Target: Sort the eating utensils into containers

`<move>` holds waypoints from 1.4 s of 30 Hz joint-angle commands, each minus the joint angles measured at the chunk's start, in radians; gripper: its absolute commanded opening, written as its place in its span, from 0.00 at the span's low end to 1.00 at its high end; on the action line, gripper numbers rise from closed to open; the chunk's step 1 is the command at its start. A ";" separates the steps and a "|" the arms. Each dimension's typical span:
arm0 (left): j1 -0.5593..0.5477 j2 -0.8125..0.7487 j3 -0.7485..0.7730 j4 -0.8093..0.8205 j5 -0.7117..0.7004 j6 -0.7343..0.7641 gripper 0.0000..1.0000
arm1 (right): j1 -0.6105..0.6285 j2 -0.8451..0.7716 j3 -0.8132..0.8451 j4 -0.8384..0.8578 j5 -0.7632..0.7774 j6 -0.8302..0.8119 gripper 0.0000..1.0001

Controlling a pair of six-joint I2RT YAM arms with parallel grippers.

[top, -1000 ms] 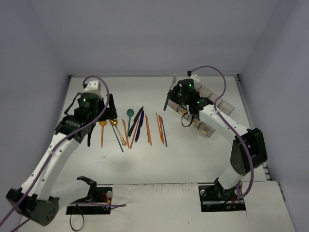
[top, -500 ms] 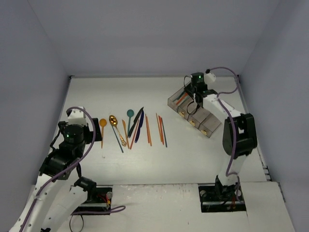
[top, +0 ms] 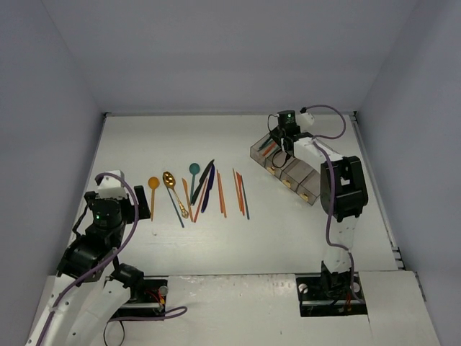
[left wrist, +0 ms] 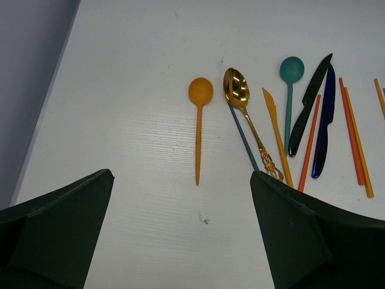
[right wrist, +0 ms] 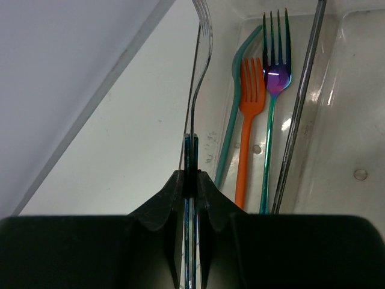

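Right gripper [top: 286,135] hangs over the far end of the containers [top: 311,193], with the loose utensils [top: 205,189] lying well left of them. Left wrist cam: left gripper [left wrist: 181,176] gapes wide and holds nothing, orange spoon [left wrist: 199,114] nowhere near the containers. Right wrist cam: it's pinched tight on a thin teal utensil [right wrist: 190,150] above the containers' wall, forks [right wrist: 251,90] just inside, so I'd nudge inward before dropping.

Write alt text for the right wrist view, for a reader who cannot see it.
The right gripper is shut on a thin dark utensil seen edge-on, poised at the edge of a clear bin. Inside the bin lie an orange fork, an iridescent fork and a teal utensil.
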 commanded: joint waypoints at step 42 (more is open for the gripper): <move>0.002 0.157 0.022 0.090 0.025 0.024 0.97 | 0.396 -0.392 -0.339 -0.211 0.083 -0.511 0.54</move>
